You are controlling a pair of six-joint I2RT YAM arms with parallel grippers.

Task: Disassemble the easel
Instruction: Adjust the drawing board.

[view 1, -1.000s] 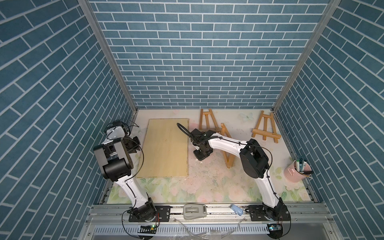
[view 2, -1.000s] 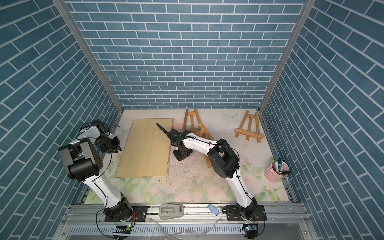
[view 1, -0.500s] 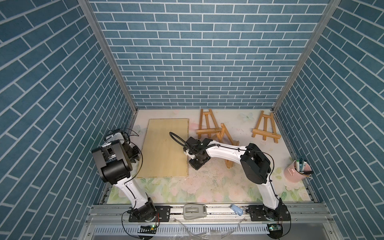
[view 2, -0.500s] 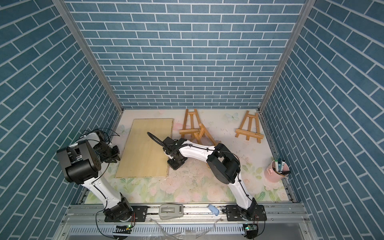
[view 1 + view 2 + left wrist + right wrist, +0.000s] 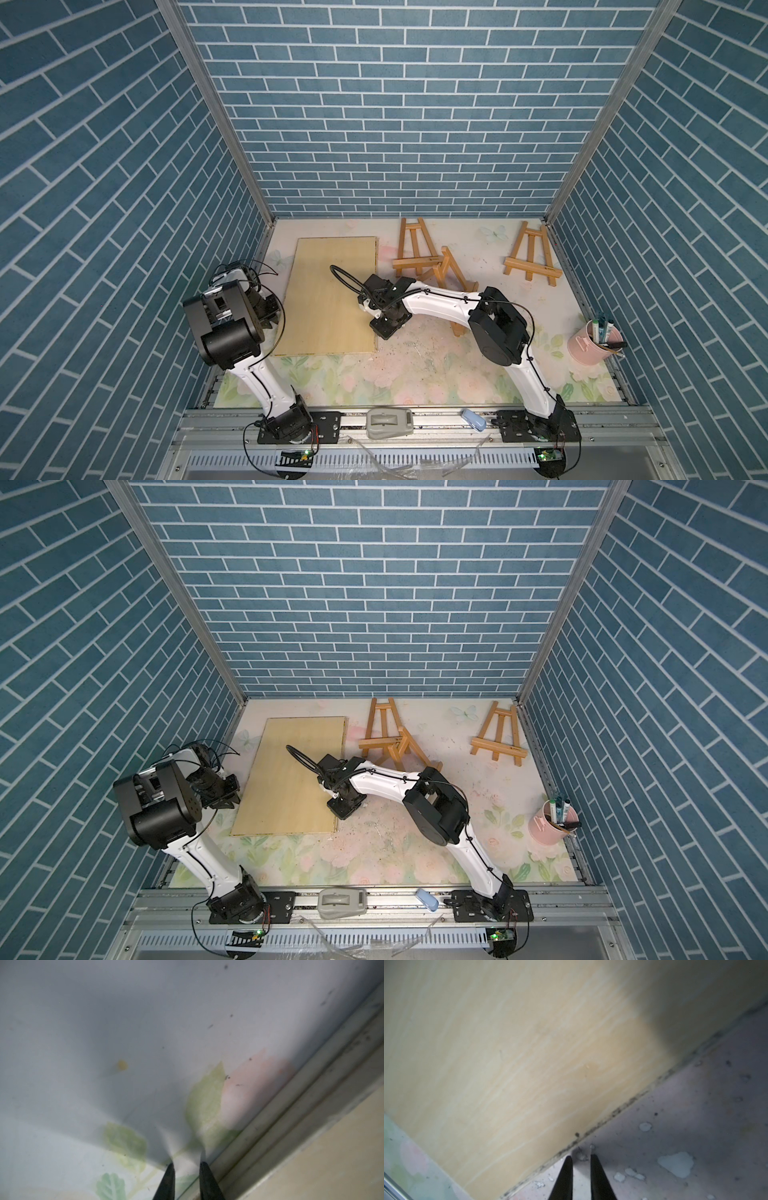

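Observation:
Three small wooden easels are on the floral table mat at the back in both top views. One easel point(image 5: 415, 251) is at back centre. A second easel point(image 5: 451, 270) lies tilted against it, partly behind my right arm, and the third easel point(image 5: 533, 259) lies apart at the back right. My right gripper point(image 5: 387, 328) point(image 5: 580, 1157) points down at the mat, just off the right edge of a flat wooden board point(image 5: 332, 299) point(image 5: 529, 1053). Its jaws are a narrow gap apart with nothing between them. My left gripper point(image 5: 271, 321) point(image 5: 185, 1164) hangs over the mat left of the board, equally narrow and empty.
A pink cup of pens point(image 5: 595, 341) stands near the right wall. The wooden board's left edge runs close to my left gripper. A grey device point(image 5: 388, 423) and a small blue object point(image 5: 473, 419) rest on the front rail.
My right gripper has slid forward and leftward along the board's right edge, away from the easels. My left wrist has drawn forward a little. Both grippers have narrowed slightly.

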